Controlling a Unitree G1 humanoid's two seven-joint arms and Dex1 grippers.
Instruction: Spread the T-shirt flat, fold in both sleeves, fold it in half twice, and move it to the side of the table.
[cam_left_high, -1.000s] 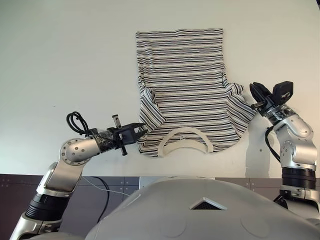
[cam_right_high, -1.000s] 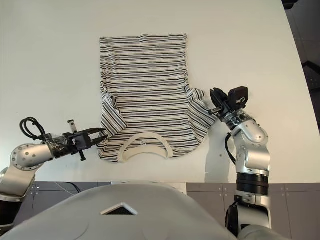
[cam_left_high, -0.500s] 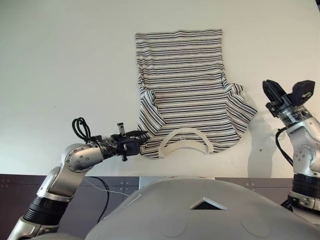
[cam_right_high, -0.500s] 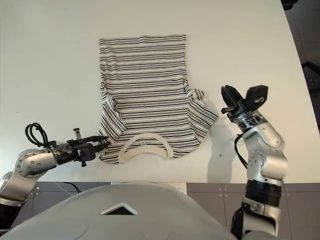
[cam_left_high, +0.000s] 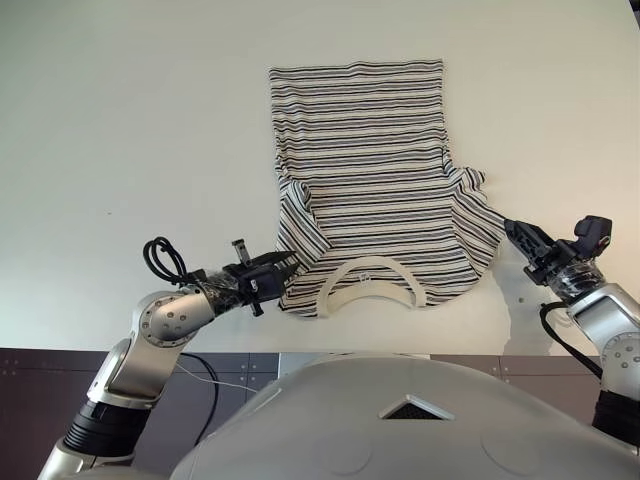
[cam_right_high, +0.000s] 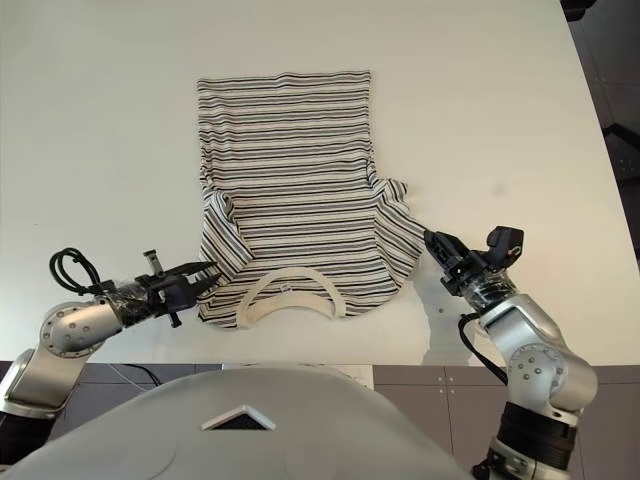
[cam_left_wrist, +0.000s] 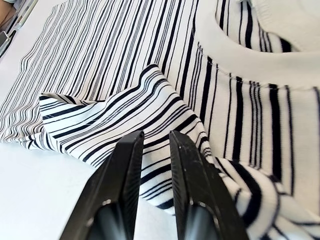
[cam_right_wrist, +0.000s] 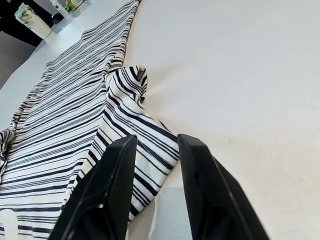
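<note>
That T-shirt (cam_left_high: 365, 180) looks limp and light, best pinched at the sleeve edges, where the left end effector (cam_left_high: 283, 267) and right end effector (cam_left_high: 515, 232) sit part-open, empty.

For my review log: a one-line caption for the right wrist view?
Open right claw poised at the sleeve edge of the black-and-white striped fabric T-shirt on the white table.

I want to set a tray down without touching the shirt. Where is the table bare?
Bare table lies wide on the left of the shirt and on its right. A strip is free past its far edge. The near edge is crowded: the left end effector and right end effector sit at the shirt's near corners.
</note>
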